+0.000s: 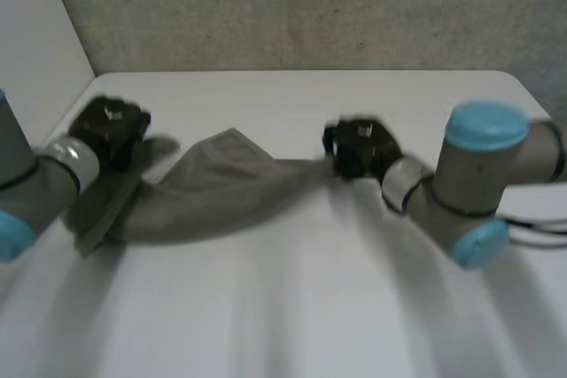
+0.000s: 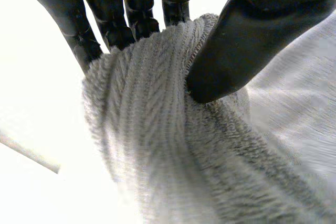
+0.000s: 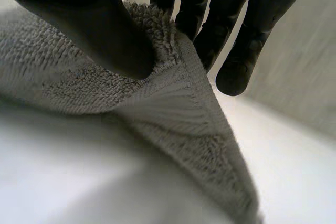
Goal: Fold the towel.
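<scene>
A grey-brown towel is stretched across the white table between my two hands. My left hand holds its left end, the cloth sagging below it. In the left wrist view the thumb presses the towel's hemmed edge against the fingers. My right hand grips the towel's right end, pulled to a narrow point. The right wrist view shows its thumb pinching a hemmed corner against the fingers.
A grey wall rises behind the table's far edge. A pale panel stands at the far left. My right arm's elbow hangs over the table's right side.
</scene>
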